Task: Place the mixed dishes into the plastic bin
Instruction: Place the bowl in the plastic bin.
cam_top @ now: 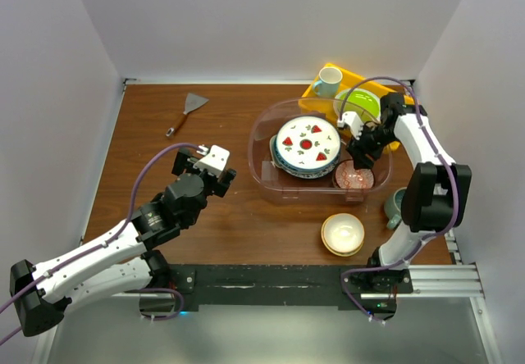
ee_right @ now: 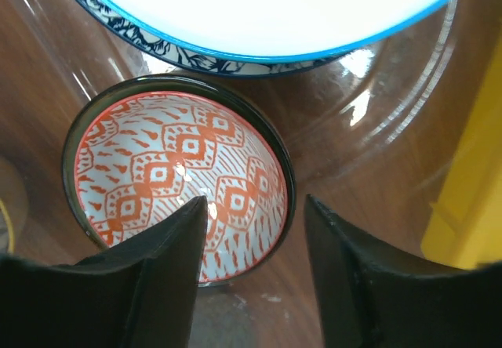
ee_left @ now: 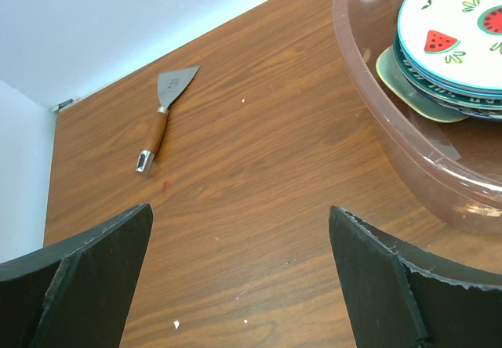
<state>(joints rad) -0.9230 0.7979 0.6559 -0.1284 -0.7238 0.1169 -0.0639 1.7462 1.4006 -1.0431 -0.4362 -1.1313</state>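
The plastic bin [cam_top: 303, 197] sits on the tabletop [cam_top: 238, 216], toward 2 o'clock from its middle. Inside it, from the centre out to 9 o'clock, lies a stack of plates: the white plate with red fruit marks [cam_top: 308, 141] on top, the blue floral plate [ee_right: 149, 46] directly under it, and a pale-green-edged plate [ee_left: 408, 89] poking out at the bottom. The red-patterned bowl [ee_right: 172, 175] stands upright on the bin's floor at about 4 o'clock, just beside the stack.

The right end effector [ee_right: 255, 207] hangs directly over that bowl. Its fingers are apart, one above the bowl's inside and the other outside the rim, with a clear gap on each side of the rim, so nothing is clamped.

The tan bowl [cam_top: 342, 234] rests on the tabletop outside the bin at its 6 o'clock, close to the table's edge. The grey-teal mug [cam_top: 394, 208] stands at the bin's 4 o'clock, partly hidden by the right arm.

The left end effector [ee_left: 239, 209] is at the bin's 9 o'clock, apart from it, fingers spread wide and empty over bare wood.

A yellow tray [cam_top: 354, 75] at the bin's 1 o'clock carries a white mug [cam_top: 329, 80] and a lime-green plate [cam_top: 361, 104]. A scraper [cam_top: 185, 112] lies at the tabletop's 10 o'clock.
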